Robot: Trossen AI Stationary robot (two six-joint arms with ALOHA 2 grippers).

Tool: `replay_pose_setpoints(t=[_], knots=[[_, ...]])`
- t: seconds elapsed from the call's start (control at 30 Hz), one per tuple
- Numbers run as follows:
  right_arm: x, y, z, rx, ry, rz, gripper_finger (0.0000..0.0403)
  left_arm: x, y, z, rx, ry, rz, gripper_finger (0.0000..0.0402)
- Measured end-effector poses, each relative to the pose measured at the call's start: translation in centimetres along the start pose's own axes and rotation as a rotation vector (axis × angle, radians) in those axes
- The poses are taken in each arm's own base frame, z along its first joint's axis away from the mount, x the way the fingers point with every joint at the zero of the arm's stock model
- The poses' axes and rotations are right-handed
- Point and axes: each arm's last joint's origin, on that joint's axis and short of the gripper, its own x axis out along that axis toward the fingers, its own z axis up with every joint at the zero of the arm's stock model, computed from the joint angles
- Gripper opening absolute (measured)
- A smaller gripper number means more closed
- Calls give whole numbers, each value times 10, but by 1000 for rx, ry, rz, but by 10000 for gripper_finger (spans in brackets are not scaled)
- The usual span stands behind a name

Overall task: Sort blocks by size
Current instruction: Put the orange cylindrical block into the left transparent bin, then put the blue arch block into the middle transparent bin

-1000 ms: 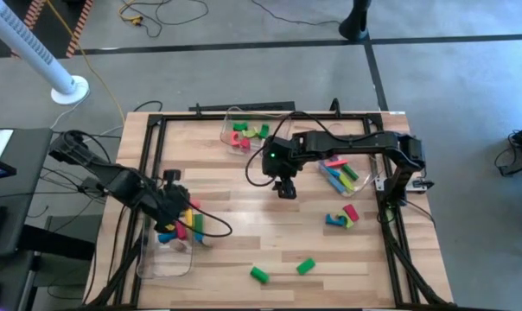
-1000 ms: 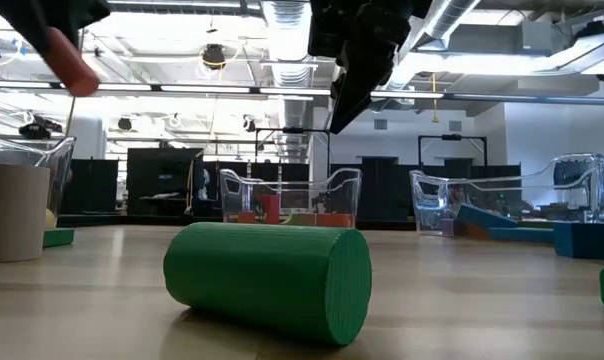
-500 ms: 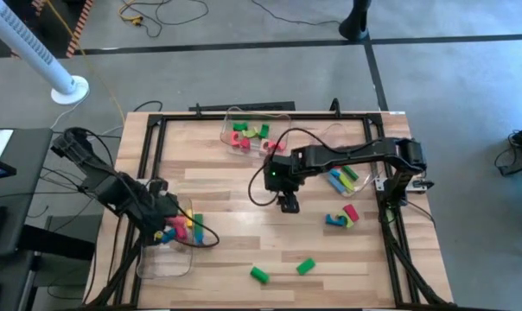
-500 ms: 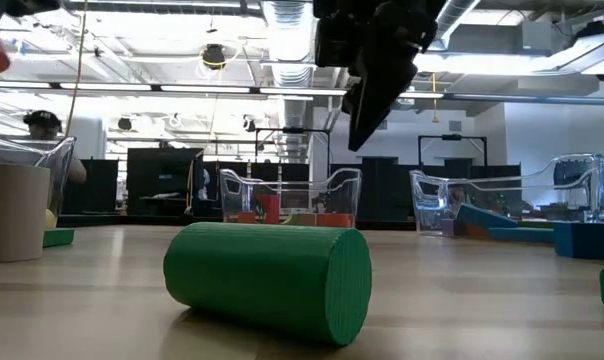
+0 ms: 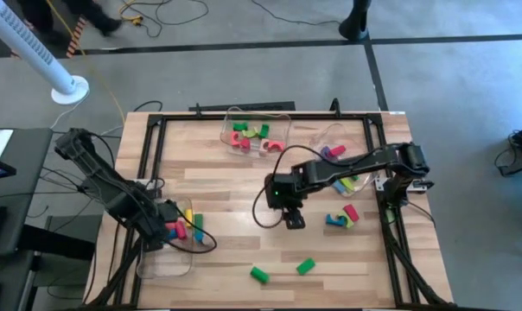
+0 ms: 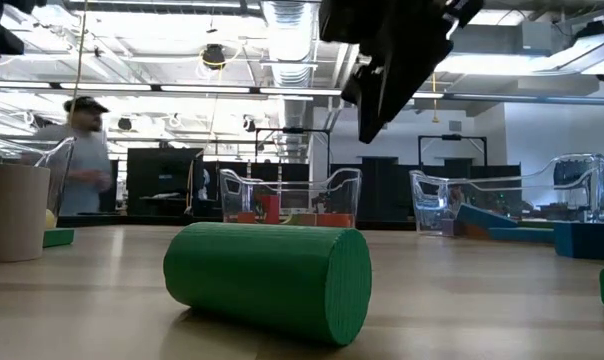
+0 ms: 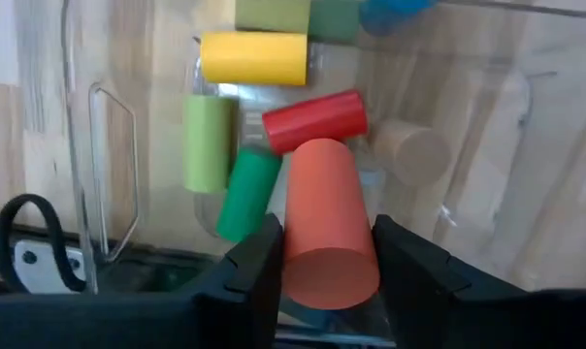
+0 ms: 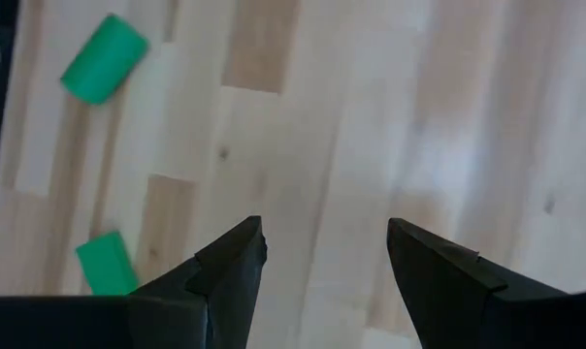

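Note:
My left gripper (image 7: 329, 276) is shut on an orange-red cylinder block (image 7: 324, 218) and hangs over the clear bin (image 5: 168, 253) at the table's left edge. Yellow, red, green and tan cylinders (image 7: 254, 58) lie in that bin. My right gripper (image 5: 293, 220) stands open above bare wood at the table's middle and shows dark at the top of the low view (image 6: 387, 75). Nearer the front edge, a green cylinder (image 5: 259, 275) lies on its side beside a smaller green block (image 5: 305, 266). Both also show in the right wrist view, cylinder (image 8: 104, 58) and block (image 8: 107, 264). My left gripper pinches the orange-red cylinder by its curved sides (image 7: 298, 242) between the two fingers (image 7: 257, 267). The fingers come from above and run along the cylinder's length. The cylinder hangs upright, clear of the blocks in the bin below.
A clear bin (image 5: 257, 130) with red and green blocks stands at the far edge; another (image 5: 343, 171) with blue, pink and green bars is at the right. Loose blocks (image 5: 342, 216) lie right of my right gripper. A person (image 6: 82, 160) walks behind the table.
My left gripper has carried the orange-red cylinder down and toward the table's left and near edges, over the left bin, rolling its wrist as it went. My right gripper, still open, has travelled from the table's middle toward the near edge and sunk a little.

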Motion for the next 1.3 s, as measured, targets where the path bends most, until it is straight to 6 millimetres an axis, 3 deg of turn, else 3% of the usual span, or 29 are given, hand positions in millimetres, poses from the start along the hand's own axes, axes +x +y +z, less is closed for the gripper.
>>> replay_pose_setpoints(t=[0.53, 1.13, 1.3], knots=[[5, 32, 3, -38, -26, 18, 248, 2, 2, 1, -22, -52, 47, 241], [9, 55, 1, -67, -20, 27, 248, 2, -6, 8, 0, -132, -26, 245], [10, 66, -3, -87, 6, 38, 248, -8, -10, 14, 40, -229, -37, 245]])
